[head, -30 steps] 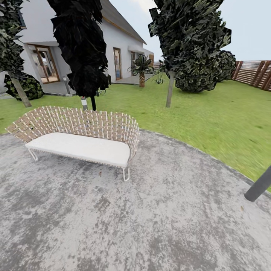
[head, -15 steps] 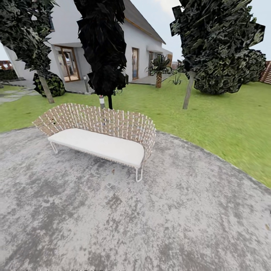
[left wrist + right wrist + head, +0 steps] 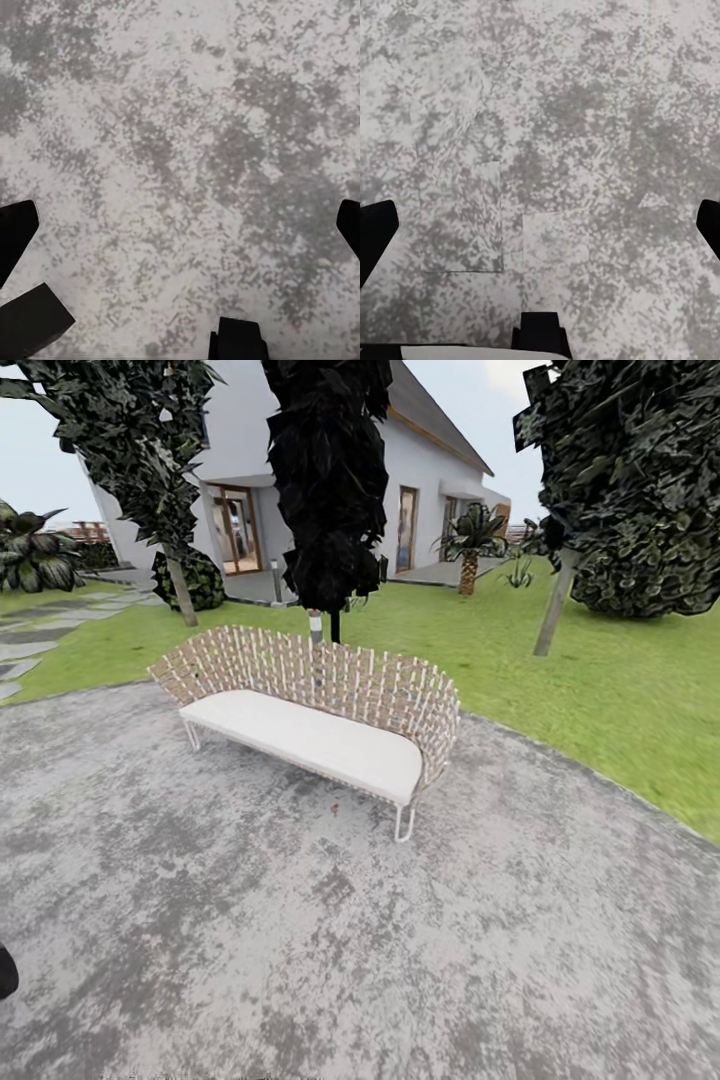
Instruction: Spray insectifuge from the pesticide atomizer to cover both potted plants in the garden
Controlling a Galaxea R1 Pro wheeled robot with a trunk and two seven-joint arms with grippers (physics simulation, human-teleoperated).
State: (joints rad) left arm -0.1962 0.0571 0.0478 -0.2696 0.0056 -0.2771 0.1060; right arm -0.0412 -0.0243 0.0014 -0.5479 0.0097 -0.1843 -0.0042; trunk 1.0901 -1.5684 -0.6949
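The garden's grey mottled stone patio (image 3: 330,940) spreads across the head view, with green lawn (image 3: 600,690) beyond it. The pesticide atomizer and the potted plants are out of view. My left gripper (image 3: 180,232) hangs open above the bare patio stone, its dark fingertips (image 3: 15,232) far apart with nothing between them. My right gripper (image 3: 540,229) is open over the same stone, its fingertips (image 3: 376,229) wide apart and holding nothing.
A woven-back sofa (image 3: 320,735) with a white cushion stands at the patio's far edge. A thin post (image 3: 316,628) and a dark tree (image 3: 330,480) rise behind it. More trees (image 3: 150,450), a round bush (image 3: 650,560), a palm (image 3: 468,545) and the house (image 3: 420,490) lie farther off.
The camera has turned left, so the sofa, trees and house sit further right in the picture. A dark pole at the right edge has left the view. A dark shape now shows at the lower left edge.
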